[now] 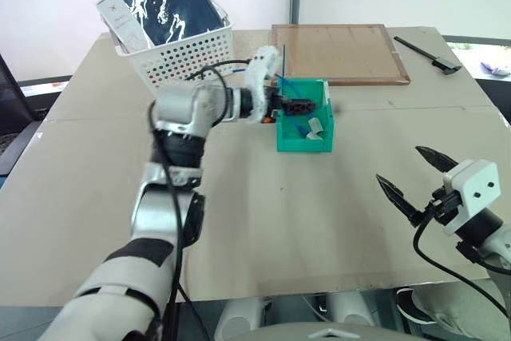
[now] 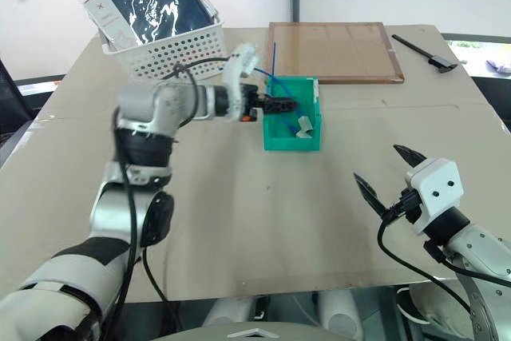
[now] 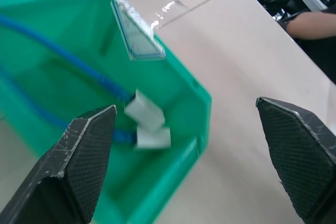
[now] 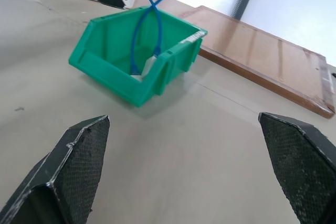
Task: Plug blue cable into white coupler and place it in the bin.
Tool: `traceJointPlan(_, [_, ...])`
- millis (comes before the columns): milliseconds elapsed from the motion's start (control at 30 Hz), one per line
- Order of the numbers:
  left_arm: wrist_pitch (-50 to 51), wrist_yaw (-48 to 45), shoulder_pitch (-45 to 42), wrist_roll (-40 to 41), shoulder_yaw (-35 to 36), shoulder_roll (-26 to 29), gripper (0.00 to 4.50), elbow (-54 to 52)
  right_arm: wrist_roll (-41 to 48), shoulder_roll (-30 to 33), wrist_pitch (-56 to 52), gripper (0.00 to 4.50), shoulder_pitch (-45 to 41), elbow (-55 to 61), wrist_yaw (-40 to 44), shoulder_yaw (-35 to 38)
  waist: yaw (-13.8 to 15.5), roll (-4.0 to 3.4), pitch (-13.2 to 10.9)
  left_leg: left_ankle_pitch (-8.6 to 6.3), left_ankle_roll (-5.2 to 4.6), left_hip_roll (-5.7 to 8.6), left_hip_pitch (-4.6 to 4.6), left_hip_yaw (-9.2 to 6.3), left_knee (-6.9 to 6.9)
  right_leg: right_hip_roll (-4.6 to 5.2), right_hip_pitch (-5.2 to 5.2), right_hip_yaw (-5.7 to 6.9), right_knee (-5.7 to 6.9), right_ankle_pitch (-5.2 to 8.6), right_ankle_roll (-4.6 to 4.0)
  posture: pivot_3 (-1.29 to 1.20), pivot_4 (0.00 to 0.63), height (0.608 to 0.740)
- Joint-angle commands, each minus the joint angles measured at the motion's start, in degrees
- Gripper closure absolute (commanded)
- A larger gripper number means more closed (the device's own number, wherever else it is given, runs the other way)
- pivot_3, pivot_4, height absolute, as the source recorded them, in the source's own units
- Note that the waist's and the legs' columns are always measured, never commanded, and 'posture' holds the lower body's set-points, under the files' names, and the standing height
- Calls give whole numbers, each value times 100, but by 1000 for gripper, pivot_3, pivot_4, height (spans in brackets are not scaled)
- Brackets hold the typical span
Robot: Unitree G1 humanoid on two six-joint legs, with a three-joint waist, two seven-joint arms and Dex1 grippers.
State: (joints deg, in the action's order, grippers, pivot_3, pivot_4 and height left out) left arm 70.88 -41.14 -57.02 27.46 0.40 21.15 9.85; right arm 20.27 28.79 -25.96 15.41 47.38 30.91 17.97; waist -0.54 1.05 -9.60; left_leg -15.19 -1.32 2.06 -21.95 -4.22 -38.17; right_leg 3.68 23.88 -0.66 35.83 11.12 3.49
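Note:
The green bin (image 1: 322,143) stands mid-table. Inside it a blue cable (image 3: 79,67) runs down to a white coupler (image 3: 144,109) and seems plugged into it. A second blue cable end (image 3: 122,136) with a similar white piece (image 3: 154,138) lies right beside it. One blue cable (image 4: 140,22) loops up out of the bin. My left gripper (image 1: 297,106) hovers over the bin's left part, open, with nothing between its fingers (image 3: 79,156). At the near right my right gripper (image 1: 399,164) stands open and empty, well apart from the bin.
A white perforated basket (image 1: 180,53) holding a dark flat package stands at the back left, close behind my left wrist. A wooden board (image 1: 339,53) lies behind the bin, and a black tool (image 1: 427,52) lies at the back right corner.

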Motion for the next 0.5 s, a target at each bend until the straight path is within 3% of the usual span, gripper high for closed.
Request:
traceJointPlan(33, [-291,-297,476,280,57,360,95,-1041,91,56,191,0,-151,-75,48,-8,-3,-1,0,1,2,1,0,0,0,0,0,1,-2,0,0,0,150,740])
traceJointPlan(267, [-1728,-681,1928,307,332,803,95,-2084,251,174,326,0,-509,-430,186,8,3,-1,-2,2,3,0,0,7,0,2,0,-6,-3,-1,-4,0,150,740])
traceJointPlan(500, [-3298,-1410,3352,205,352,1252,95,-2413,278,347,342,0,-502,-626,306,36,26,-1,-5,-6,-11,-6,5,21,6,2,2,-16,-5,3,-13,0,150,740])
